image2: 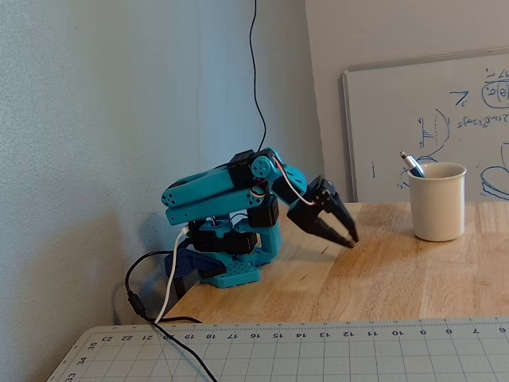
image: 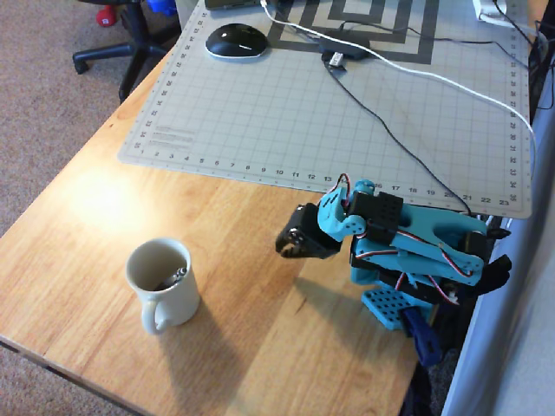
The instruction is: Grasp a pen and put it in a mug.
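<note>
The cream-white mug (image: 170,297) stands upright on the wooden table near its front-left edge in the overhead view, handle toward the front. In the fixed view the mug (image2: 437,207) is at the right. The dark pen (image2: 412,165) stands inside the mug, its silver end leaning out over the rim; from overhead only that pen end (image: 176,275) shows inside. My gripper (image: 283,246) is black, on the folded teal arm, well to the right of the mug and apart from it. In the fixed view the gripper (image2: 351,239) points down at the table, jaws together and empty.
A grey cutting mat (image: 286,104) covers the back of the table, with a black mouse (image: 235,40) and black and white cables (image: 408,78) on it. The arm's base (image2: 235,274) sits at the table's right edge. A whiteboard (image2: 390,119) leans behind the mug.
</note>
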Robot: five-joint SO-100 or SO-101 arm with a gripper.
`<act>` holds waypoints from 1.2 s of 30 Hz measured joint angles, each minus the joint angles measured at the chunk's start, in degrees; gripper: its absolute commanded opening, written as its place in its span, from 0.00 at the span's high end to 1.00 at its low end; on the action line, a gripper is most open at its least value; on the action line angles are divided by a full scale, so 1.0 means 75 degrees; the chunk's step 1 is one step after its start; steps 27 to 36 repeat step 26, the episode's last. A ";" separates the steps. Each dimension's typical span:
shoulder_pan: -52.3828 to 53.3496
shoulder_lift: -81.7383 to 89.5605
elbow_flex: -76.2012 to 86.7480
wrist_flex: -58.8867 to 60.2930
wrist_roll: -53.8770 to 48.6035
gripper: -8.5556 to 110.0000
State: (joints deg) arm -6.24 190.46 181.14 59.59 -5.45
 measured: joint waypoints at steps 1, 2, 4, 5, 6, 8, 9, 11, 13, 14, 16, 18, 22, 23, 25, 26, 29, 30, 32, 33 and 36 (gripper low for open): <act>0.0000 0.0000 0.0000 0.0199 0.0000 0.90; 0.0000 0.0000 0.0000 0.0328 0.0000 0.90; 0.0000 0.0000 0.0000 0.0469 0.0035 0.91; 0.0000 0.0000 0.0000 0.0504 0.0059 0.91; 0.0000 0.0000 0.0000 0.0527 0.0082 0.91; 0.0000 0.0000 0.0000 0.0539 0.0082 0.90; 0.0000 0.0000 0.0000 0.0539 0.0082 0.90; 0.0000 0.0000 0.0000 0.0539 0.0082 0.90; 0.0000 0.0000 0.0000 0.0539 0.0082 0.90; 0.0000 0.0000 0.0000 0.0539 0.0082 0.90; 0.0000 0.0000 0.0000 0.0539 0.0082 0.90; 0.0000 0.0000 0.0000 0.0539 0.0082 0.90; 0.0000 0.0000 0.0000 0.0539 0.0082 0.90; 0.0000 0.0000 0.0000 0.0539 0.0082 0.90; 0.0000 0.0000 0.0000 0.0539 0.0082 0.90; 0.0000 0.0000 0.0000 0.0539 0.0082 0.90; 0.0000 0.0000 0.0000 0.0539 0.0082 0.90; 0.0000 0.0000 0.0000 0.0539 0.0082 0.90; 0.0000 0.0000 0.0000 0.0539 0.0082 0.90; 0.0000 0.0000 0.0000 0.0539 0.0082 0.90; 0.0000 0.0000 0.0000 0.0539 0.0082 0.90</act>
